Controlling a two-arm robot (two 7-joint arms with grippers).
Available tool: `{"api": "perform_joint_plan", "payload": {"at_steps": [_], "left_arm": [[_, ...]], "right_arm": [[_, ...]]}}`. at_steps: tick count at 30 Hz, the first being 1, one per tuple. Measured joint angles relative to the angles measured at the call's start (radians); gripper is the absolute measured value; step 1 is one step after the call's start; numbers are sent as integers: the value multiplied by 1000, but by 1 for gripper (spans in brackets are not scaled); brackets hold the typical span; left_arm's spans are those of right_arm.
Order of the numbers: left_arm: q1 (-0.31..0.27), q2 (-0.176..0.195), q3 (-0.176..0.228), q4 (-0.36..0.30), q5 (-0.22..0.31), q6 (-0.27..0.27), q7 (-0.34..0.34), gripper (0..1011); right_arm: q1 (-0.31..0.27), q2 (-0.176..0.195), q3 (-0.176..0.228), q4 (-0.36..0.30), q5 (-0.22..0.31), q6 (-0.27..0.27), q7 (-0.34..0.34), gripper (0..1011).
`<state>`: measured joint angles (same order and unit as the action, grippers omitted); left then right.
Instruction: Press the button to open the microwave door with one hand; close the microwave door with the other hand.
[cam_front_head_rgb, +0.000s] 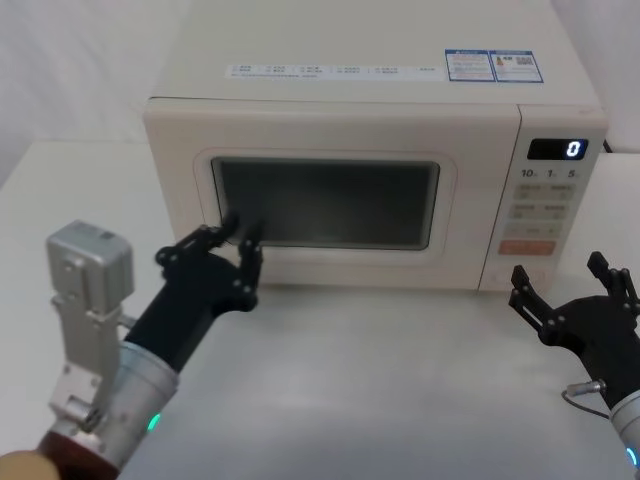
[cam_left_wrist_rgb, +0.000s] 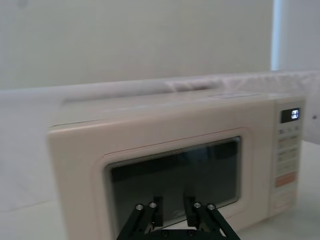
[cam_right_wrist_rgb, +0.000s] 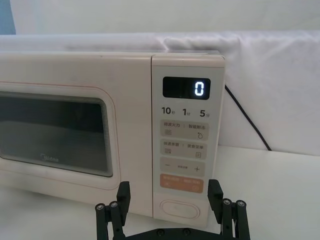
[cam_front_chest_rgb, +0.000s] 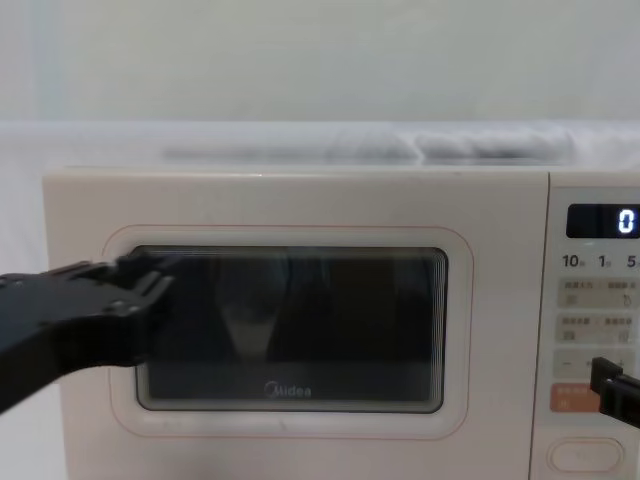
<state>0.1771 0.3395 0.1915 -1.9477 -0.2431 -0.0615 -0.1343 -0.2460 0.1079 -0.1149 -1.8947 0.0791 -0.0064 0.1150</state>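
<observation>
1. Black left gripper (cam_front_head_rgb: 247, 232), fingers nearly together and holding nothing, sits at the closed microwave door (cam_front_head_rgb: 330, 205).
2. Right gripper (cam_front_head_rgb: 572, 280), spread wide and empty, hovers near the button (cam_right_wrist_rgb: 179, 209), low on the right panel.
3. Risk: it strikes the orange key (cam_right_wrist_rgb: 182, 182) instead.
4. Fingertip contact with the door is unclear.
</observation>
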Motion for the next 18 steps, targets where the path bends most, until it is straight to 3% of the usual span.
{"api": "perform_joint_plan", "payload": {"at_steps": [9, 10, 12, 13, 18], "left_arm": [[73, -7, -76, -20, 22, -2, 27, 484], [80, -8, -86, -15, 26, -6, 27, 555], [83, -9, -90, -12, 27, -8, 27, 572], [86, -13, -99, -1, 29, -13, 27, 655], [82, -28, -130, 36, 39, -28, 33, 810]], "right_arm": [[0, 0, 0, 0, 0, 0, 0, 1002], [0, 0, 0, 0, 0, 0, 0, 1002], [0, 0, 0, 0, 0, 0, 0, 1002], [0, 0, 0, 0, 0, 0, 0, 1002], [0, 0, 0, 0, 0, 0, 0, 1002]]}}
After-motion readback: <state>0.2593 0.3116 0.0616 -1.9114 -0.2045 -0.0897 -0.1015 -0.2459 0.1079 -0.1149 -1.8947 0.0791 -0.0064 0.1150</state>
